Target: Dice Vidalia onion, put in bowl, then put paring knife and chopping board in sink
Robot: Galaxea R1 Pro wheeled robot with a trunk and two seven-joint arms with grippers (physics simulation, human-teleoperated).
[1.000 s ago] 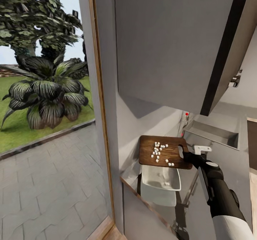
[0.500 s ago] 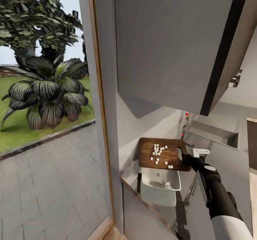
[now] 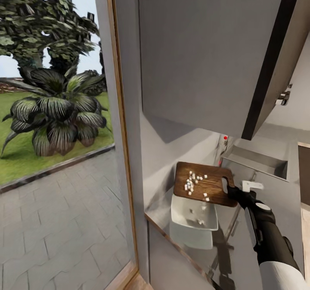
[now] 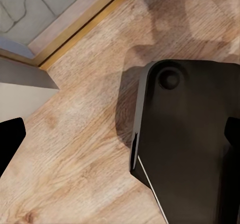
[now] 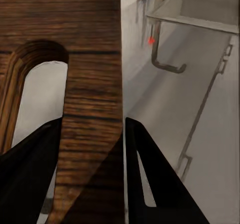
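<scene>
I am pinching the grained brown chopping board (image 3: 202, 183) by its slotted handle end in my right gripper (image 3: 238, 191). White diced onion (image 3: 192, 181) bits are lying on it beyond my gripper, with the squarish white bowl (image 3: 193, 214) below on the glossy grey surface (image 3: 232, 251).

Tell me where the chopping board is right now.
In the head view, the chopping board is held by its handle end in the right end effector, tilted over the white bowl, left of the sink.
</scene>
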